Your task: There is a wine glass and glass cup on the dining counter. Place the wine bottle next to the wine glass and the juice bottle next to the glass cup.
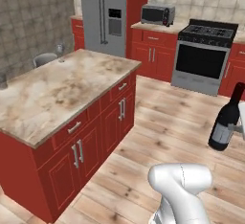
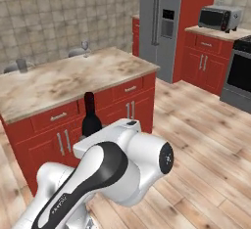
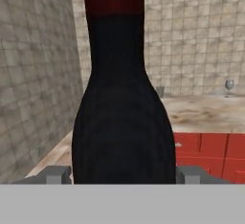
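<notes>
The dark wine bottle [image 1: 226, 120] hangs in the air over the wood floor, to the right of the dining counter [image 1: 72, 86]. My gripper [image 3: 122, 175] is shut on its body, and the fingers [image 3: 56, 174] press it from both sides. In the right base view the wine bottle [image 2: 90, 115] stands partly behind my arm. The wine glass [image 1: 60, 50] stands at the counter's far corner. The glass cup [image 1: 2, 80] sits at the far left edge. Both also appear in the hand view, wine glass [image 3: 229, 85] and glass cup [image 3: 160, 92]. The juice bottle is out of view.
A steel fridge [image 1: 103, 15] stands beyond the island. A microwave [image 1: 157, 14] sits on the back counter beside a stove [image 1: 203, 55]. Grey chair backs [image 1: 44, 59] rise behind the island. Open wood floor [image 1: 162, 122] lies between the island and the stove.
</notes>
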You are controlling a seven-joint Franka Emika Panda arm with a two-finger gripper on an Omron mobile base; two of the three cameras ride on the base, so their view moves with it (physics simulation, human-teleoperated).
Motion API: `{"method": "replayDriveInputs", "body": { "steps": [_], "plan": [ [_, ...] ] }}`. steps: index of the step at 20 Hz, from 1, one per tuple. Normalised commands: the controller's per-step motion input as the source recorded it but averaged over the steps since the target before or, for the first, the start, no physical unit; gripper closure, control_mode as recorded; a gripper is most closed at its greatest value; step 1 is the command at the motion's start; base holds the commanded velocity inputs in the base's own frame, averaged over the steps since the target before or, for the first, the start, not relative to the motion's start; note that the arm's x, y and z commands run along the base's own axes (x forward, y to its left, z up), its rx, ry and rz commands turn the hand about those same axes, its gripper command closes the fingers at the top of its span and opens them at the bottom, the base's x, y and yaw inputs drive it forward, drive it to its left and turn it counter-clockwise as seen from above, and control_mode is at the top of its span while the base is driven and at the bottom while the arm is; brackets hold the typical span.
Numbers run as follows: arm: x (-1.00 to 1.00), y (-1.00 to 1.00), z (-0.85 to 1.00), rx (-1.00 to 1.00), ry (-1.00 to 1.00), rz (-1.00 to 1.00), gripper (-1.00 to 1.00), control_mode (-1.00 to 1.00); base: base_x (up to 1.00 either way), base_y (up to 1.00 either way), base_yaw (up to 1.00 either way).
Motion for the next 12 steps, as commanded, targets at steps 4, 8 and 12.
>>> {"method": "replayDriveInputs", "body": {
  "steps": [4, 8, 12],
  "plan": [
    [0.00, 0.00, 0.00, 0.00, 0.00, 0.00, 1.00, 1.00, 0.94, -0.11, 0.00],
    [0.00, 0.00, 0.00, 0.00, 0.00, 0.00, 1.00, 1.00, 0.94, -0.22, 0.02],
    [0.00, 0.00, 0.00, 0.00, 0.00, 0.00, 1.00, 1.00, 0.85, -0.28, 0.16]
  ]
}}
